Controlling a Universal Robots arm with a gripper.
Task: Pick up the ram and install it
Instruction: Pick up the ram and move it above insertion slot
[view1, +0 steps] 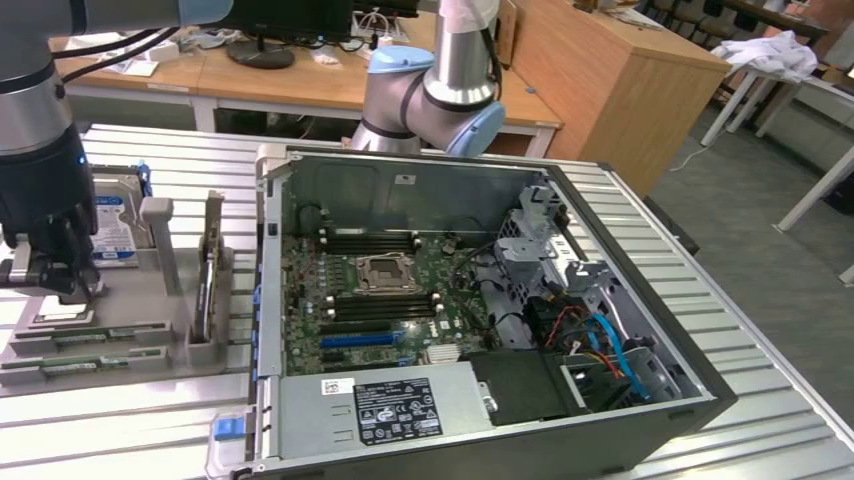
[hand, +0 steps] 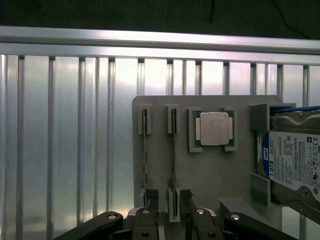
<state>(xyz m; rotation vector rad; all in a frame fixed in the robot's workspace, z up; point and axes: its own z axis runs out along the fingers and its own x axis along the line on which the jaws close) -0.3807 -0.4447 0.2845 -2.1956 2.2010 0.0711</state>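
Hovering fingers stand apart over the grey tray, 1 on each side of a ram.

That ram stands on edge in its slot on the tray, with a gap showing between it and each finger. The second ram sits in the slot just beside it. Next along, a square silver CPU chip lies in its recess, and a hard drive with a blue label stands at the tray's end. In the exterior view the arm hangs over this tray at the exterior view's left on the slatted metal counter. It is well apart from the open computer case, whose motherboard lies exposed.
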